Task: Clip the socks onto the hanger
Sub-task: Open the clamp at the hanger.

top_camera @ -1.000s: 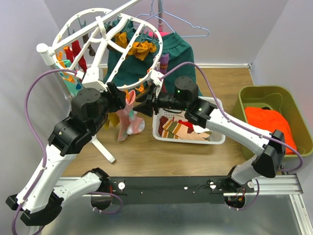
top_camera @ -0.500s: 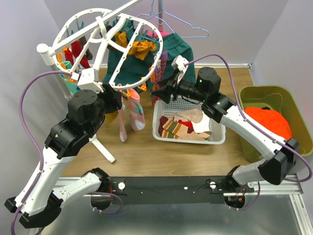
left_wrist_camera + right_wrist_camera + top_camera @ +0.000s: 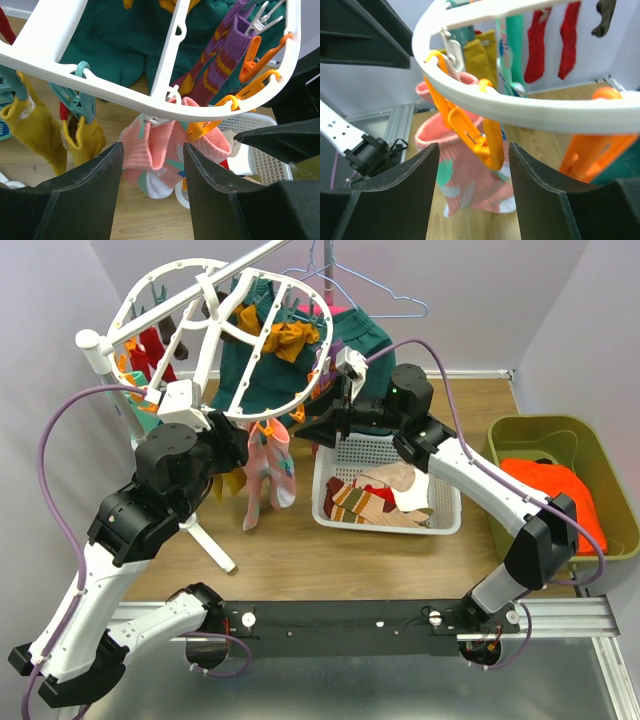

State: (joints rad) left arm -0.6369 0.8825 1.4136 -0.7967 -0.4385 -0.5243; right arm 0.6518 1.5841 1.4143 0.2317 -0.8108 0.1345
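The white oval hanger (image 3: 213, 312) hangs at the upper left with orange and teal clips. A pair of pink socks with teal marks (image 3: 266, 473) hangs from its near rim. My left gripper (image 3: 238, 445) is open and empty just left of them. In the left wrist view the gripper (image 3: 151, 147) frames the pink socks (image 3: 162, 150) under an orange clip (image 3: 210, 125). My right gripper (image 3: 316, 428) is open and empty at the rim's right side. In the right wrist view the gripper (image 3: 474, 146) sits around an orange clip (image 3: 482, 137), with the pink sock (image 3: 462, 177) behind it.
A white mesh basket (image 3: 440, 515) with several more socks stands at the centre right. A green bin (image 3: 520, 435) with an orange cloth is at the far right. A dark green garment (image 3: 365, 340) and wire hangers hang behind. Mustard (image 3: 25, 127), purple striped (image 3: 220, 65) and red socks (image 3: 540, 45) hang clipped.
My right gripper drew back to the right from the pink socks, then came a little back toward the hanger's rim. The pink socks now hang free from the clips. The left arm barely moved.
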